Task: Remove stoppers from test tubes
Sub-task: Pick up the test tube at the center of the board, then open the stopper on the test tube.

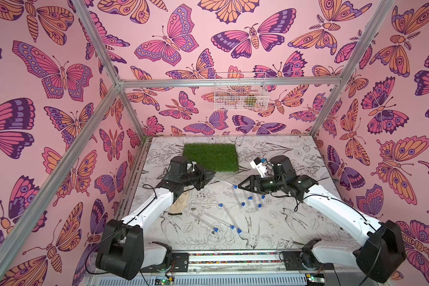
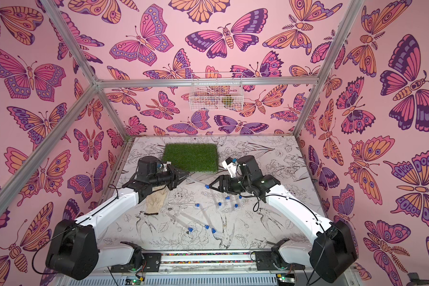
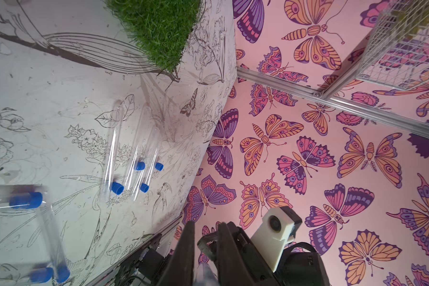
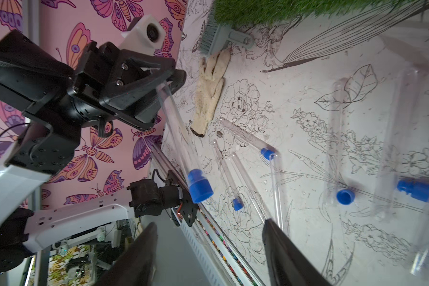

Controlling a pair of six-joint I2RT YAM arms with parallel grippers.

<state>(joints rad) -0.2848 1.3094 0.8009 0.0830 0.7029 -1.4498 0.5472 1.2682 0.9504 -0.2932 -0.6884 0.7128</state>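
Observation:
My left gripper [image 1: 211, 176] is shut on a clear test tube [image 1: 223, 181] held above the table, seen as a pale blur between its fingers [image 3: 189, 247] in the left wrist view. A blue stopper [image 1: 235, 186] plugs the tube's free end, which points at my right gripper [image 1: 240, 186]. That gripper [image 4: 208, 237] is open, and the stopper [image 4: 200, 185] hangs just ahead of its fingertips, not between them. Several more test tubes [image 1: 204, 204] with blue stoppers [image 1: 220, 205] lie on the table below and nearer the front.
A green grass mat [image 1: 212, 157] lies at the back of the table, with a grey brush [image 4: 218, 37] at its edge. A dirty pale glove [image 2: 156, 196] lies under my left arm. A white wire basket [image 1: 240, 94] hangs on the back wall.

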